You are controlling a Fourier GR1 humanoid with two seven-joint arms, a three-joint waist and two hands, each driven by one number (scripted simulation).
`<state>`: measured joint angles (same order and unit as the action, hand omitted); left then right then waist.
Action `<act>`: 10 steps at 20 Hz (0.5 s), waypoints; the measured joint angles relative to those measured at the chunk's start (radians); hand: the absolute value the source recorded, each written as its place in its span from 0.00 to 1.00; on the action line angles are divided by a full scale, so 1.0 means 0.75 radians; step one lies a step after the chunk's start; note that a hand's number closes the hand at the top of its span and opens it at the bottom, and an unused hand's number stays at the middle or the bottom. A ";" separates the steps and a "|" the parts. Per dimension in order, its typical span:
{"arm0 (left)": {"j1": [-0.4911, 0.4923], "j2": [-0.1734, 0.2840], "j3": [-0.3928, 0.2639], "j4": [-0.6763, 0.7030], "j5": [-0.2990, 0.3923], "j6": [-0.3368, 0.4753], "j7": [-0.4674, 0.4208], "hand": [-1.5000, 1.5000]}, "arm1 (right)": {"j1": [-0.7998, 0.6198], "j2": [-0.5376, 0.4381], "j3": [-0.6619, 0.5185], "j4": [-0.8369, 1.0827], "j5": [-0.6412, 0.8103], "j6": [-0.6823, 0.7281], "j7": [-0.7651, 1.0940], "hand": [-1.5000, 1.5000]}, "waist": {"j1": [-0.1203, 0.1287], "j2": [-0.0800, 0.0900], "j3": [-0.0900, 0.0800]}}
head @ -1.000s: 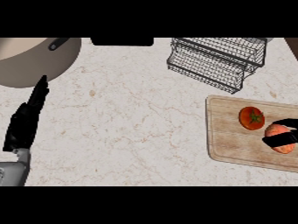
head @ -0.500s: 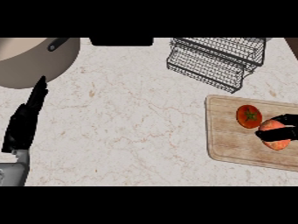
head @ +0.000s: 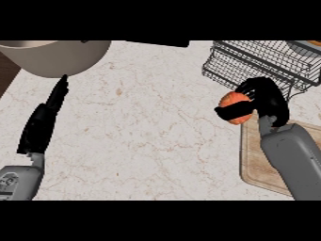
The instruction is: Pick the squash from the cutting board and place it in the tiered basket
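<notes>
Surface [head: 156, 136]: pale veined marble look, smooth, matt. Cutting board [head: 256, 162]: light wood w/ grain. Tiered basket [head: 274, 63]: thin dark metal wire. Pot [head: 55, 56]: dull beige, smooth. Squash [head: 234, 101]: orange, matt.

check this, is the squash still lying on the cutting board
No, the right hand is curled round the orange squash and holds it above the counter, left of the cutting board and just below the tiered basket.
</notes>
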<state>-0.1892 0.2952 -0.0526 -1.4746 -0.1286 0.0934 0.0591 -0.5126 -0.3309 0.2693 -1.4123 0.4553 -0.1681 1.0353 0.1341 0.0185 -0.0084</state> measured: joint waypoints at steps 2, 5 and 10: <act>-0.018 -0.009 -0.017 0.005 -0.005 -0.007 0.005 0.50 | -0.121 0.075 0.049 0.042 0.118 -0.056 0.008 1.00 | 0.025 0.004 -0.001; -0.043 -0.022 -0.033 0.012 -0.014 -0.005 0.023 0.50 | -0.309 0.154 0.095 0.126 0.313 -0.112 0.028 1.00 | 0.033 0.001 -0.001; -0.068 -0.027 -0.026 0.031 -0.018 0.003 0.047 0.50 | -0.604 0.284 0.110 0.304 0.622 -0.173 0.077 1.00 | 0.005 -0.005 0.000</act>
<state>-0.2401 0.2750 -0.0717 -1.4516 -0.1423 0.0955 0.0943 -0.9655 -0.1180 0.3516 -1.1841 0.9218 -0.2976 1.0933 0.1374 0.0149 -0.0084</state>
